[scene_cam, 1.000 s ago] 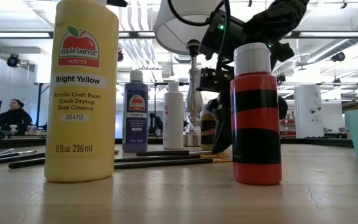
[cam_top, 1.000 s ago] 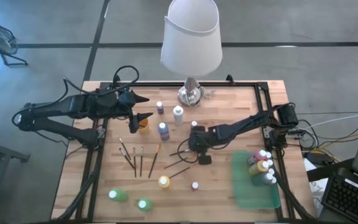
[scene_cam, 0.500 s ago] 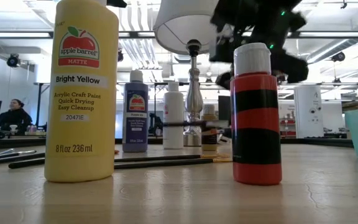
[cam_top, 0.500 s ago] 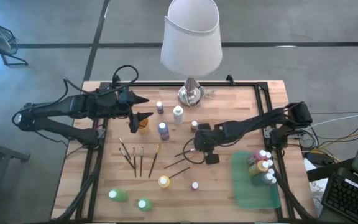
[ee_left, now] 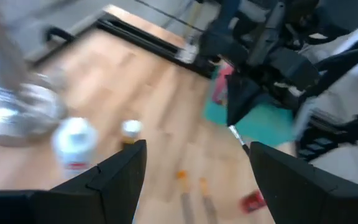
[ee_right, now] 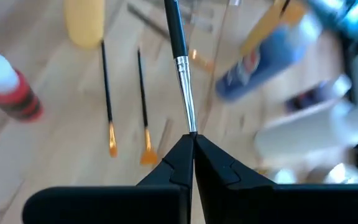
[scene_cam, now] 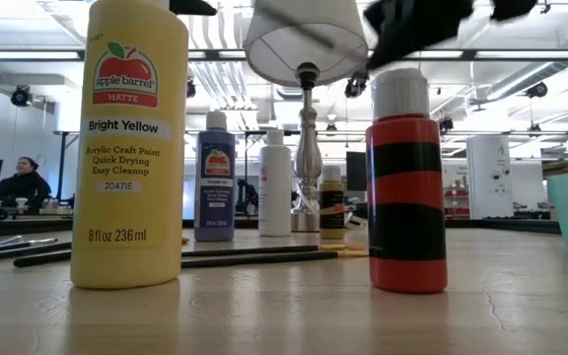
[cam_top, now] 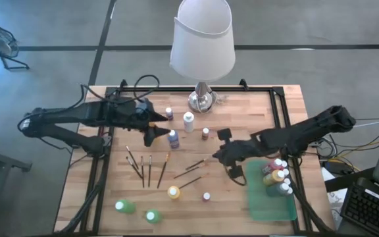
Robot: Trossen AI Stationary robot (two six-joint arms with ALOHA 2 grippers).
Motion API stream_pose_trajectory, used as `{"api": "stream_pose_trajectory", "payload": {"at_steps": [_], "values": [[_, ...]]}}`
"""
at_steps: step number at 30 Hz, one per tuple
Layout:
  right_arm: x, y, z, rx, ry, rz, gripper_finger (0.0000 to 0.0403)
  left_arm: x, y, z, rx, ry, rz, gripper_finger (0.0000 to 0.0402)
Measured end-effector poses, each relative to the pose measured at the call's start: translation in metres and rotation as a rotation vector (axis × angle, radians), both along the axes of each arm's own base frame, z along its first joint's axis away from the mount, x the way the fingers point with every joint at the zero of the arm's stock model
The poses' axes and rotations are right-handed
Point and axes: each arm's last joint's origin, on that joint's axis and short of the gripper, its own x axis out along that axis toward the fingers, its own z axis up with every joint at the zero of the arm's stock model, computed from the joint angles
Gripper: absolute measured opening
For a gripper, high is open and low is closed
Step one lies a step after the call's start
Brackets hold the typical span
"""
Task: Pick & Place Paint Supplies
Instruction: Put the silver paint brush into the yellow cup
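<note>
My right gripper (cam_top: 222, 157) hangs above the table's middle right, beside the green tray (cam_top: 268, 201), shut on a thin dark-handled paintbrush (ee_right: 178, 37). My left gripper (cam_top: 154, 129) stands open at the table's far left, just left of a blue bottle (cam_top: 174, 137). Nothing is between its fingers (ee_left: 115, 175). Several more brushes (cam_top: 145, 168) lie flat on the wood. A yellow bottle (cam_top: 173, 192), a red one (cam_top: 206, 196) and two green ones (cam_top: 125, 207) stand upright near the front. Several bottles (cam_top: 276, 172) stand in the tray. My right gripper pinches the brush at its bristle end, by the tip of the metal ferrule (ee_right: 190, 124), between its two fingertips. The brush runs straight on from the fingers, its dark handle (cam_top: 195, 166) pointing toward the table's left. It is lifted clear of the table.
A tall lamp (cam_top: 201, 39) with a white shade stands at the far middle, its metal base (cam_top: 201, 100) on the wood. Purple (cam_top: 169, 113), white (cam_top: 189, 122) and small brown bottles stand near it. Black rails (cam_top: 283, 118) run along the table's sides.
My right gripper has risen from the table's middle and gone toward the right edge and the tray. It stays shut, and the brush has come up clear of the wood. My left gripper has rolled and moved right toward the blue bottle, staying open.
</note>
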Motion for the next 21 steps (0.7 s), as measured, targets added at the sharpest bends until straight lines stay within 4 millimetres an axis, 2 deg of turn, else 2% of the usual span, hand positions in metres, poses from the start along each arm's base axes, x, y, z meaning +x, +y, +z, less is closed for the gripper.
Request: {"api": "stream_pose_trajectory", "payload": {"at_steps": [3, 11, 17, 21], "values": [[-0.003, 0.013, 0.01, -0.077, -0.07, 0.043, 0.0008, 0.017, -0.002, -0.005, -0.111, -0.013, -0.055, 0.0289], [-0.001, 0.049, 0.011, -0.287, -0.122, 0.121, 0.0008, 0.063, -0.011, -0.026, -0.448, 0.011, -0.262, 0.0289], [0.001, 0.078, 0.009, -0.485, -0.137, 0.125, 0.0008, 0.083, -0.013, -0.044, -0.623, 0.098, -0.277, 0.0289], [0.007, 0.09, 0.007, -0.622, -0.141, 0.085, 0.0008, 0.093, -0.014, -0.053, -0.69, 0.139, -0.295, 0.0289]]}}
